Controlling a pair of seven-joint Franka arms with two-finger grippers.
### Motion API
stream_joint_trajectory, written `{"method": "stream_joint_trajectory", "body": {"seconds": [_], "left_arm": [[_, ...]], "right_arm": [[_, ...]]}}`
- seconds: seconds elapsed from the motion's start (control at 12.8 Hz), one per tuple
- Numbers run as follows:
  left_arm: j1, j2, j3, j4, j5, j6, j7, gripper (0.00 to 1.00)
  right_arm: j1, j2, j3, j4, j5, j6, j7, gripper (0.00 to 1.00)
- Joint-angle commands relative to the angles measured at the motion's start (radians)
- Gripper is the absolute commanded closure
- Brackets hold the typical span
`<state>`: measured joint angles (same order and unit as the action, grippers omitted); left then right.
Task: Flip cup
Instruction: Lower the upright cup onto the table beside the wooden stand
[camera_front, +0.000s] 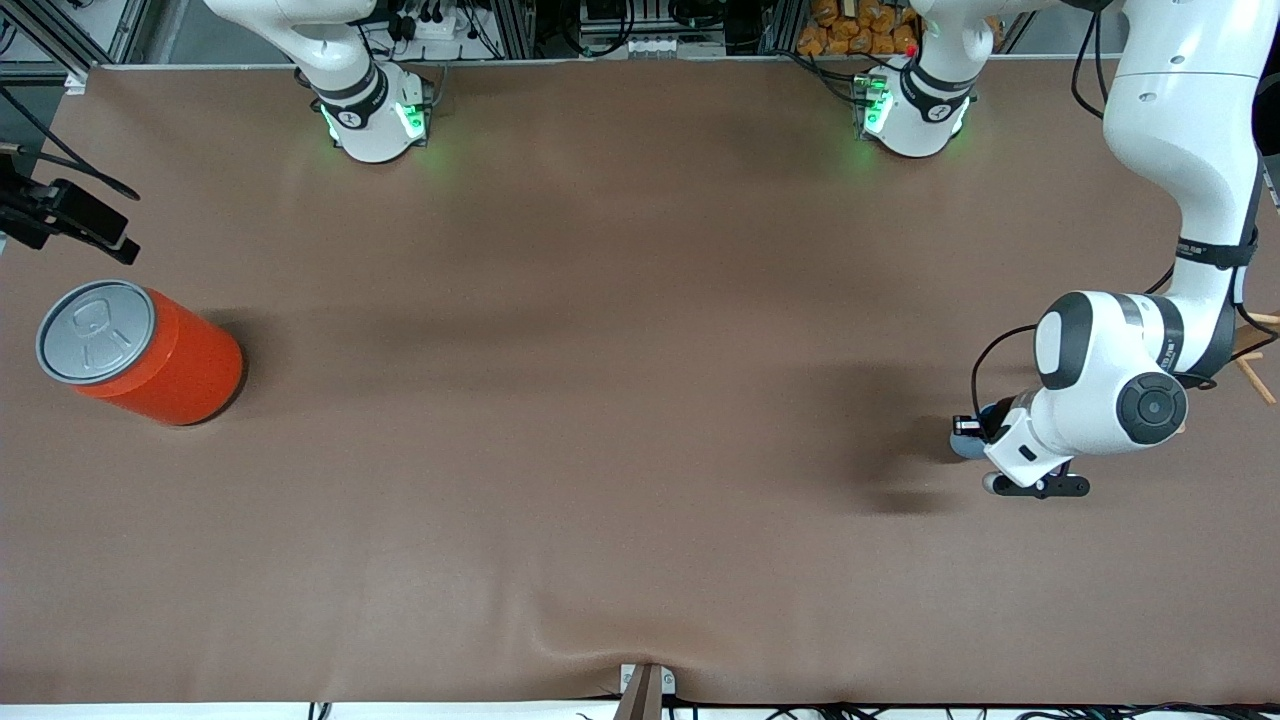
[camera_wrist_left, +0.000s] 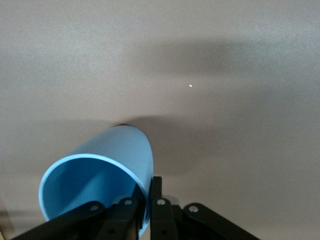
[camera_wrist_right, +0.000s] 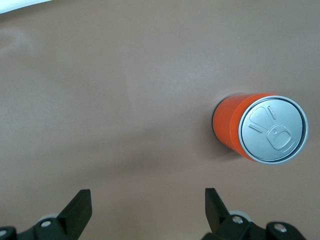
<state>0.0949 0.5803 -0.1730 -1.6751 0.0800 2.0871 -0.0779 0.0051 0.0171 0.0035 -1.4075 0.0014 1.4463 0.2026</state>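
Left wrist view: left end effector (camera_wrist_left: 145, 207) clamped on the cup (camera_wrist_left: 100, 175) rim; right wrist view: right end effector (camera_wrist_right: 147, 207) spread apart above the tabletop (camera_front: 620, 400); no readable writing.

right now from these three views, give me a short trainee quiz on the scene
1. True or false: the left gripper is pinching the wall of the light-blue cup at its rim.
2. Multiple choice: the orange can stands
A. upright, grey lid up, at the right arm's end of the table
B. on its side beside the cup
C. inside the cup
3. Fill in: in the right wrist view, the right gripper has its jaws ____ with nothing between them.

Key: 1 true; 2 A; 3 open
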Motion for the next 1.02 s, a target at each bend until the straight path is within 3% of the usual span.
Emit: {"method": "stream_joint_trajectory", "body": {"seconds": [0.0,0.39,0.94], "left_arm": [[0.006,0.004,-0.005,0.038,0.029,-0.009,-0.01,0.0],[0.008,-0.152,-0.006,0.092,0.017,-0.039,-0.011,0.0],[0.005,-0.416,-0.019,0.156,0.021,-0.304,-0.006,0.0]], "right_arm": [[-0.007,-0.022,0.003,-0.018,-0.012,-0.004,-0.012,0.0],[-0.008,-0.019,-0.004,-0.018,-0.011,-0.01,-0.011,0.0],[-0.011,-0.019,-0.004,-0.016,-0.009,-0.023,-0.011,0.0]]}}
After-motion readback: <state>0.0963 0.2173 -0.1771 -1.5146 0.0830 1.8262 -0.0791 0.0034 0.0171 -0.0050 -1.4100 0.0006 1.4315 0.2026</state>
